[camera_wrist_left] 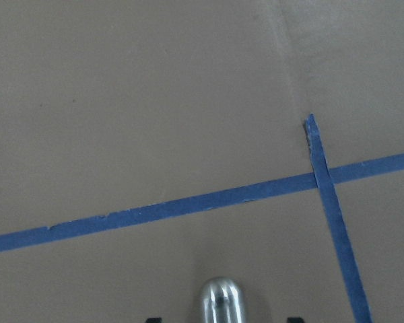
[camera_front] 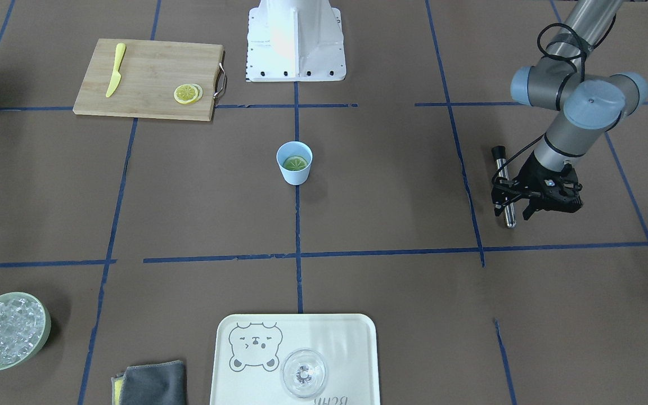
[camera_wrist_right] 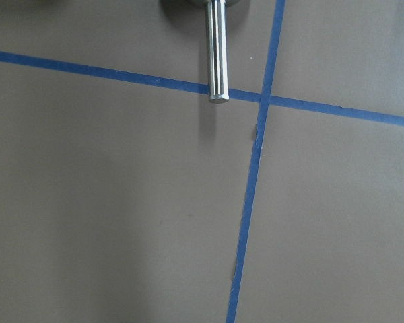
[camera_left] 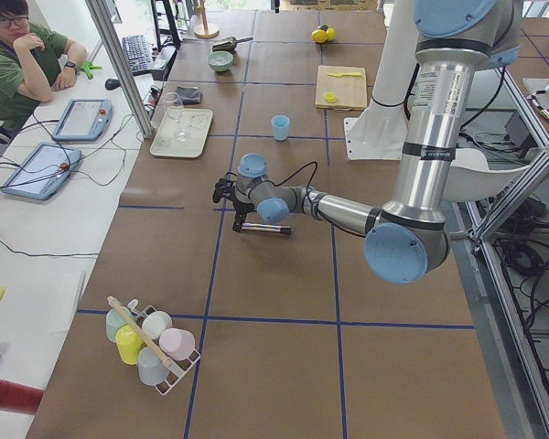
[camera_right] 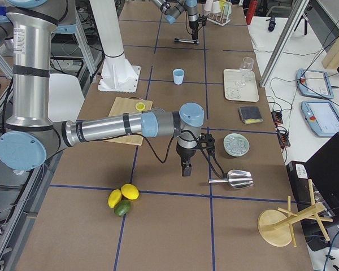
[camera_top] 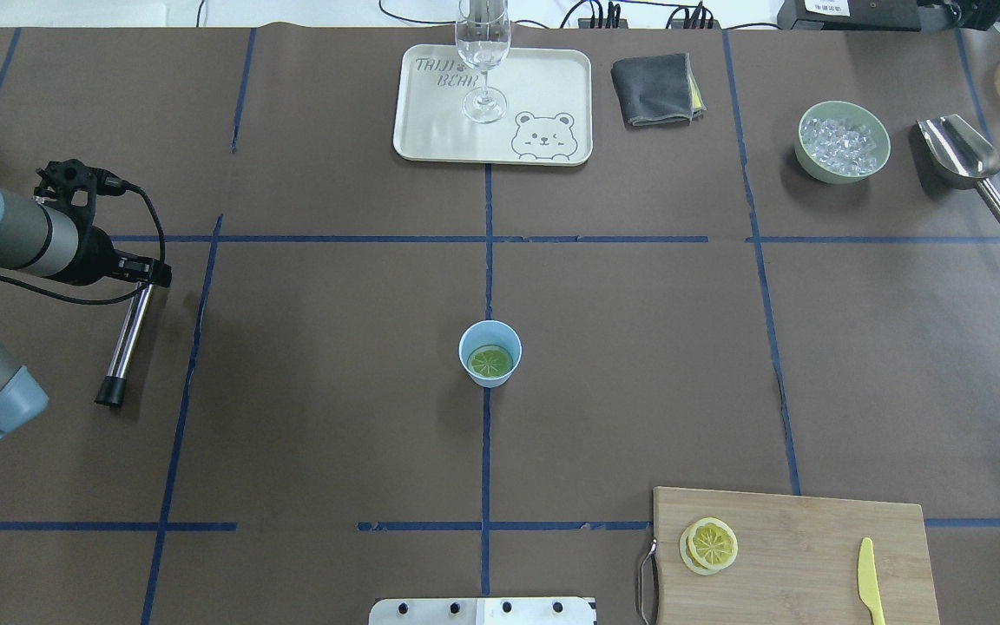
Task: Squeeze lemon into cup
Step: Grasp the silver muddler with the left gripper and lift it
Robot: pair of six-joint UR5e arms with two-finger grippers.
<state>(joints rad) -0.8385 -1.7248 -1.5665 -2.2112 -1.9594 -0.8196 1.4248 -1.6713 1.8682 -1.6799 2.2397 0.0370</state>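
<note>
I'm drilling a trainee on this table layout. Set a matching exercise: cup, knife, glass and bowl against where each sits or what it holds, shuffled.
1. cup
2. knife
3. glass
4. bowl

a. on the tray
b. holds ice
c. holds a slice
d. on the board

Pairs: 1-c, 2-d, 3-a, 4-b.

Robot lab: taped-grid table, teach pendants, operator watching.
</note>
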